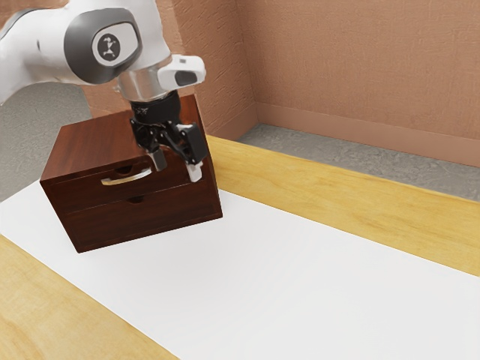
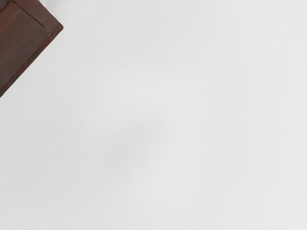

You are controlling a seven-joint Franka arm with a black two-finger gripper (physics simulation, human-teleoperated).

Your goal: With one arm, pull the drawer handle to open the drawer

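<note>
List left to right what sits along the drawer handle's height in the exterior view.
Drawer handle → pincer, open → bare wooden tabletop → grey floor. The dark wooden cabinet lies behind the first two, so it gets no place of its own.

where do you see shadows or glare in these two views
exterior view: soft even light, no glare; the dark brown wooden drawer box throws just a thin faint shadow along its base onto the white table mat. wrist view: one pale grey smudge of shadow on the mat, away from the box corner, probably cast by the black two-finger claw above it.
</note>
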